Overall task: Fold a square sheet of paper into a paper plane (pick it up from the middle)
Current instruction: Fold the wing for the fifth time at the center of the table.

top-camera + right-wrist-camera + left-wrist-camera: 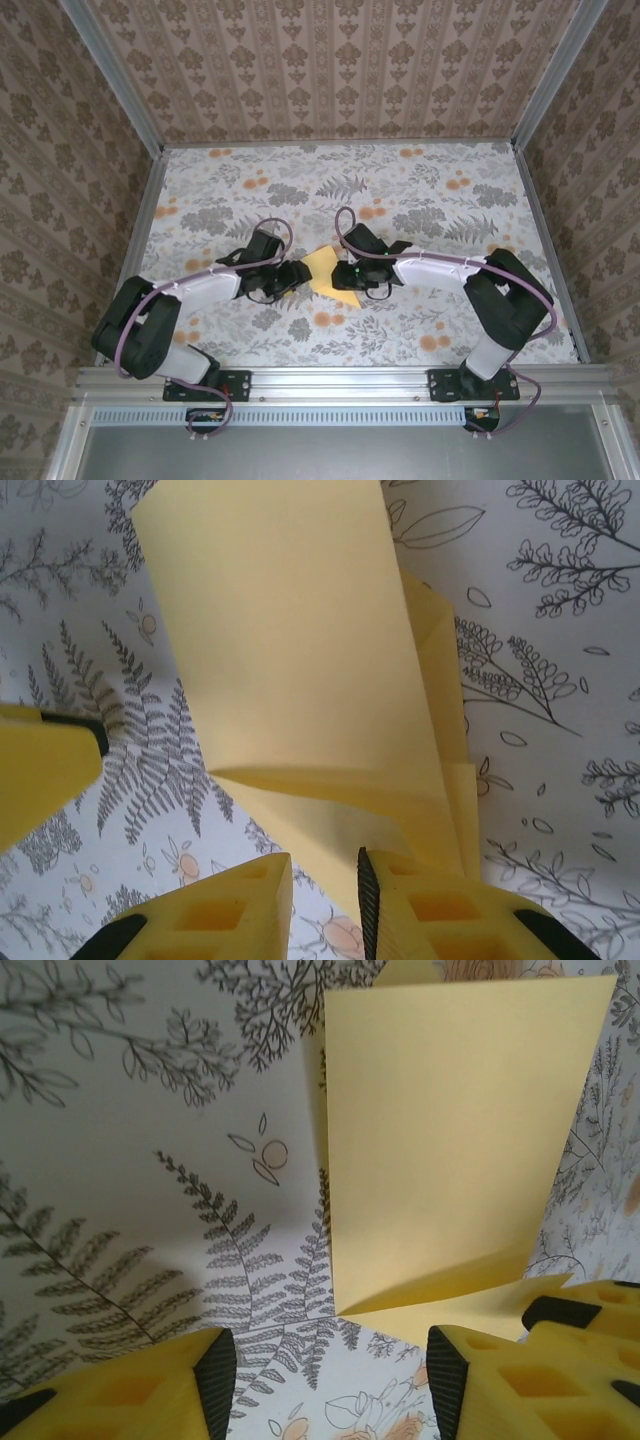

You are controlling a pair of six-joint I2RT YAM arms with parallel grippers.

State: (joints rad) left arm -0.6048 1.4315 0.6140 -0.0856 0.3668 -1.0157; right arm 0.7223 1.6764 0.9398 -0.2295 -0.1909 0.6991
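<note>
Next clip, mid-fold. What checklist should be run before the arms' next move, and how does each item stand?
1. Jaws of left gripper apart: ok, the table shows between them.
2. Firm hold by right gripper on paper: cannot tell; jaws nearly closed, and the paper runs down to the gap.
3. Paper within reach of both grippers: ok, it sits between them in the top view.
4. Fold pressed flat: not ok, part of the paper stands up off the table.
5. Plane shape done: not ok, the raised part is rectangular and no dart is formed.
</note>
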